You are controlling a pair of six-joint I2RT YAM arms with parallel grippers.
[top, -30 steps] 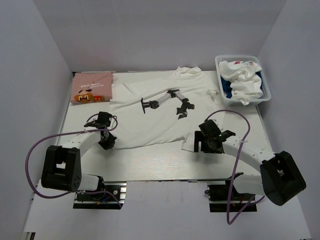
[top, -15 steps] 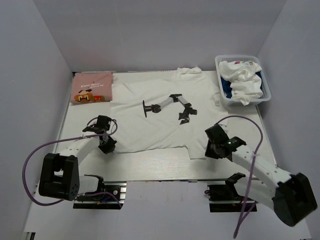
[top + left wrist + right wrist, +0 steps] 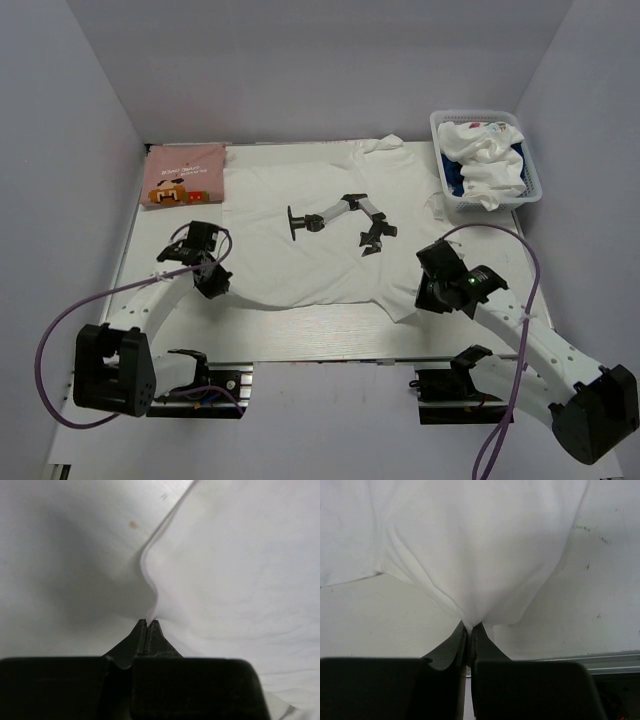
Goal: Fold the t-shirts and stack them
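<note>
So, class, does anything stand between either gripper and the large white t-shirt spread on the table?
Nothing visible does. The left gripper is shut on the near-left edge of the white t-shirt, and the right gripper is shut on its near-right corner.

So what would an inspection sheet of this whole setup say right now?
Surface: pale wooden table, lightly marked.
Job's things: large white t-shirt with a dark print, spread mid-table; pink t-shirt folded at the far left corner; crumpled white t-shirt and navy t-shirt in the basket.
Clutter: white lattice basket at the far right; nothing else seen.
Grippers: left claw shut on the large white t-shirt's near left edge; right claw shut on its near right corner.
Cables: purple cables loop beside each arm.
Surroundings: plain white walls.
</note>
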